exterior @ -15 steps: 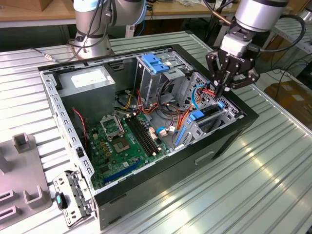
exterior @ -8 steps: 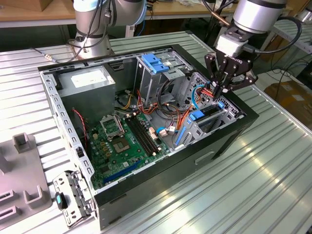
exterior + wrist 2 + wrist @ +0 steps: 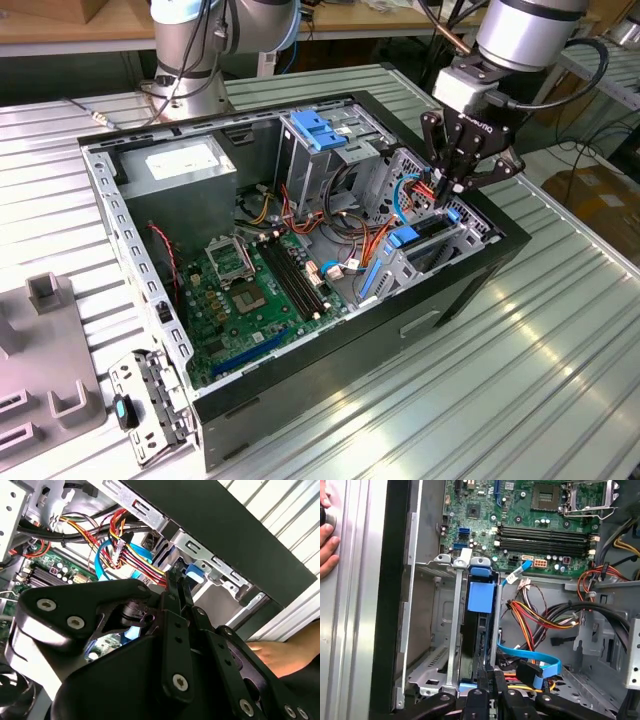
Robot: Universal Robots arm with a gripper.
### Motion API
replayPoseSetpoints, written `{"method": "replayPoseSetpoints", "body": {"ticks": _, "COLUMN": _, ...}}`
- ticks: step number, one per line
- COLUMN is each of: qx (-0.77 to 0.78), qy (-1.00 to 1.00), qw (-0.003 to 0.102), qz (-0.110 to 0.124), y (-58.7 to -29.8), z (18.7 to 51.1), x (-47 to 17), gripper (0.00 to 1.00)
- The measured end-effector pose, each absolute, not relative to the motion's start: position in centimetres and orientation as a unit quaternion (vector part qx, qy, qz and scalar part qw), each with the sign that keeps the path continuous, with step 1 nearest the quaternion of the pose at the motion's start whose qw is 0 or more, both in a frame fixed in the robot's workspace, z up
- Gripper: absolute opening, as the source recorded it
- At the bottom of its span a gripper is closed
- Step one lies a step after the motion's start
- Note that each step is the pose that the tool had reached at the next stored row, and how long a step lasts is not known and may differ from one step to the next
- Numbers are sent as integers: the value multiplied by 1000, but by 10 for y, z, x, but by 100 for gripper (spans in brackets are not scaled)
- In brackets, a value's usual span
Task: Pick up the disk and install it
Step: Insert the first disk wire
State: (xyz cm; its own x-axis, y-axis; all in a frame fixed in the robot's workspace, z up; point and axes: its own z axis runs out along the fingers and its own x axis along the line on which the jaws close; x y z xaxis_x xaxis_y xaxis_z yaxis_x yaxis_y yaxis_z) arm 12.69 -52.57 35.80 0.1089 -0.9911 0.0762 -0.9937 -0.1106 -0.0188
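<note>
The disk [image 3: 479, 600] stands on edge in the drive bay of the open computer case [image 3: 470, 275], a dark slab with blue plastic rails between two metal guides. In the exterior view, the disk [image 3: 428, 235] lies in the bay at the case's right end. My gripper [image 3: 447, 190] hangs just above that bay with its fingers nearly together. In the first wrist view my gripper [image 3: 490, 679] has its tips at the disk's near edge. In the second wrist view my gripper [image 3: 176, 577] is nearly shut, its tips beside a blue tab [image 3: 194, 573]. Something thin is held.
Red, yellow and blue cables [image 3: 535, 625] crowd the space beside the bay. A motherboard [image 3: 250, 290], a grey power-supply box [image 3: 180, 165] and a tall cage with a blue cap [image 3: 318, 130] fill the case. A person's hand [image 3: 326, 535] rests outside the case wall. A grey fixture [image 3: 40, 350] sits at the exterior view's left.
</note>
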Motion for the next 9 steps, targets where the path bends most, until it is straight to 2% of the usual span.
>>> {"method": "replayPoseSetpoints", "body": {"ticks": 9, "qx": 719, "qy": -694, "qw": 19, "qz": 34, "y": -529, "z": 356, "x": 123, "gripper": 16}}
